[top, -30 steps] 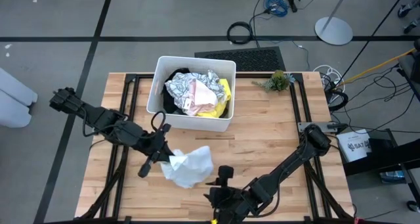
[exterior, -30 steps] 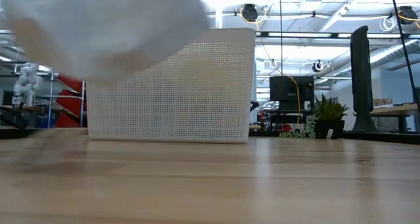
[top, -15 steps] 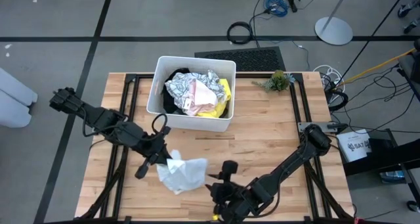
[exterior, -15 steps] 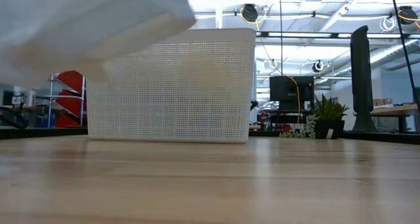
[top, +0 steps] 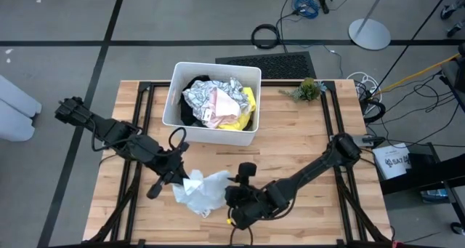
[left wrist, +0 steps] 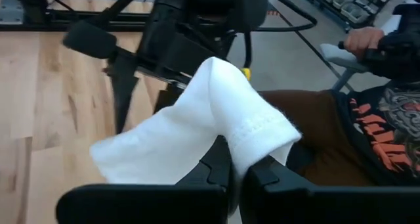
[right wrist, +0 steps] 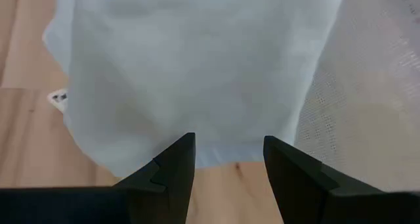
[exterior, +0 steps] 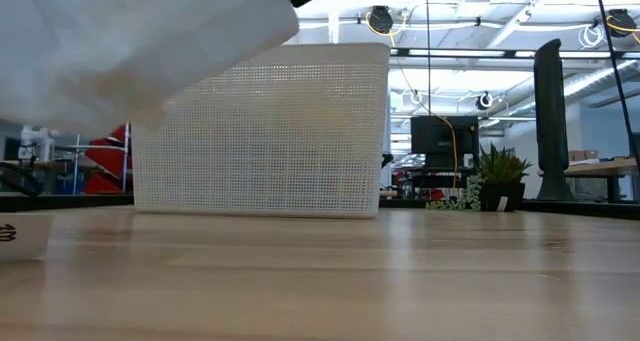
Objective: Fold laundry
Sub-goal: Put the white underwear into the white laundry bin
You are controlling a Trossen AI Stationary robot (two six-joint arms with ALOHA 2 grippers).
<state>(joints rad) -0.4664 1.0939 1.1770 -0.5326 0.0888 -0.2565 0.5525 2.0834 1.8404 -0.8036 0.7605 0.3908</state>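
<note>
A small white cloth (top: 201,191) hangs from my left gripper (top: 176,177), which is shut on it over the table's near left part. In the low view the cloth (exterior: 130,41) hangs well above the tabletop. My right gripper (right wrist: 226,152) is open. It stands just right of the cloth (right wrist: 197,66), pointing at it, with its fingertips near the cloth's lower edge and apart from it. More laundry, patterned grey-white (top: 207,94), pink and yellow, lies heaped in the white tub (top: 176,81) at the far middle. My left gripper pinches the white cloth at a bunched fold beside its stitched hem (left wrist: 252,129), between its two fingers (left wrist: 216,175). The fingers come from the table's left, slanting a little downward. The cloth is lifted clear of the table and hangs slack below and beyond the fingers.
The tub (exterior: 260,131) stands behind the cloth. A small plant (top: 306,89) is at the far right. Bare wood (top: 305,146) lies to the right of both grippers. A seated person (left wrist: 367,125) shows past the table's near edge. A small white printed tag (exterior: 18,236) shows low at the left.
My right gripper has moved toward the table's far side, up to the hanging cloth, and has turned a little; its fingers stay open. The cloth has drawn in slightly toward my left gripper, which keeps its hold.
</note>
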